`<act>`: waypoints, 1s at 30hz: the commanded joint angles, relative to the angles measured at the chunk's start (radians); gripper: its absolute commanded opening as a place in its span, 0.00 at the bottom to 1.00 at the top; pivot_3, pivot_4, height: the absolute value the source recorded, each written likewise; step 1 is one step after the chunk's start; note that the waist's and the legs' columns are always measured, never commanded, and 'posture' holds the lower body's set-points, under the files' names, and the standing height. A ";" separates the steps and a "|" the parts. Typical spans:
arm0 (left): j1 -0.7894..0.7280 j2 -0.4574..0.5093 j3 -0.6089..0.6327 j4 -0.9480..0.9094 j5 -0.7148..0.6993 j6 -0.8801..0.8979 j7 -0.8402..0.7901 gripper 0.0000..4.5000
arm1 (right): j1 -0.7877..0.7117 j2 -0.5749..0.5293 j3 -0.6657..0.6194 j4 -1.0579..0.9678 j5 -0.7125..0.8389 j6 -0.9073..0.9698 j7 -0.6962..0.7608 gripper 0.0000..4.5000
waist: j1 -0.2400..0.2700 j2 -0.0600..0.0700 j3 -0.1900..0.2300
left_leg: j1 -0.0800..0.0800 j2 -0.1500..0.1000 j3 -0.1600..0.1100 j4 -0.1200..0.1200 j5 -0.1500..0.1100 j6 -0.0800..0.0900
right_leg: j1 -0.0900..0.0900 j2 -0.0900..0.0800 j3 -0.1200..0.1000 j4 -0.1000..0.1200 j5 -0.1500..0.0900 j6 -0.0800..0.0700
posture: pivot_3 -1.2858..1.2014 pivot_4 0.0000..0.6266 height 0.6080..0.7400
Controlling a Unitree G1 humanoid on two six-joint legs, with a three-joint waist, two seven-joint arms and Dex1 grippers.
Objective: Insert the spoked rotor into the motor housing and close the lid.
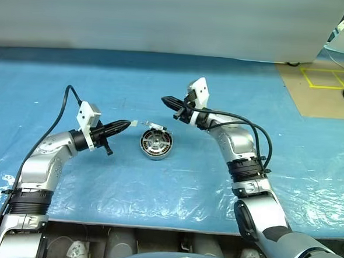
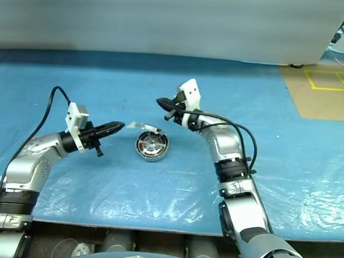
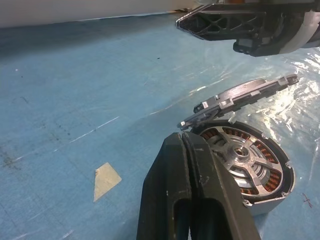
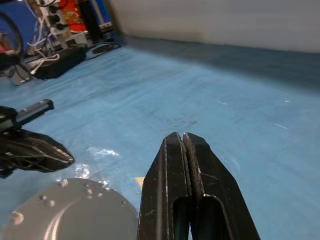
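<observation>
- Rotor step looks done: the spoked rotor (image 3: 239,159) sits inside the motor housing (image 1: 156,145), its silver spokes and hub lying flat over the copper windings, which show between the spokes in the left wrist view.
- Left to do: close the lid (image 3: 240,99). It stands part-open, hinged at the housing's far edge (roughly 11 to 12 o'clock of the housing in the left eye view), raised nearly upright.
- Housing lies on the blue table cover (image 1: 233,86), at the middle of the work area, between the two arms.
- Axis: housing and rotor are round, so no long axis on the table; their shared spin axis points straight up, open face upward. The lid's inner face looks toward the robot.
- Left gripper (image 1: 124,125): fingers pressed together, holding nothing, tip just at 9 to 10 o'clock of the housing, pointing toward the lid's hinge side.
- Right gripper (image 1: 167,100): fingers likewise shut and empty, hanging above and beyond the lid at about 12 to 1 o'clock, apart from it.
- Judgement: the lid needs a push down from above to seat.
</observation>
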 commanded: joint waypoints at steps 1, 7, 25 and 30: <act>0.004 0.010 0.022 -0.027 -0.011 -0.016 0.002 0.01 | -0.004 0.026 0.072 -0.052 0.003 0.060 0.016 0.00 | -0.001 0.000 0.000 | 0.000 0.000 0.000 0.000 0.000 0.000 | 0.000 0.000 0.000 0.000 0.000 0.000 | 0.52 0.24 1.00; 0.016 0.009 0.025 -0.036 -0.012 -0.016 0.011 0.01 | 0.029 -0.011 0.166 -0.111 -0.013 0.120 0.064 0.00 | 0.004 0.000 0.000 | 0.000 0.000 0.000 0.000 0.000 0.000 | 0.000 0.000 0.000 0.000 0.000 0.000 | 0.52 0.24 1.00; 0.013 -0.006 -0.006 -0.021 0.004 -0.033 0.016 0.00 | 0.141 -0.081 0.161 -0.197 -0.027 0.045 0.060 0.51 | 0.003 0.000 0.000 | 0.004 0.000 0.000 0.001 0.000 0.000 | 0.004 -0.001 0.000 0.000 -0.002 -0.003 | 0.52 0.24 1.00; 0.009 -0.005 -0.010 -0.016 0.006 -0.039 0.010 0.00 | 0.170 -0.133 0.179 -0.223 -0.035 0.050 0.109 0.86 | 0.003 0.000 0.000 | 0.004 0.000 0.000 0.000 0.000 0.000 | 0.004 0.000 0.000 0.000 0.000 -0.001 | 0.52 0.24 1.00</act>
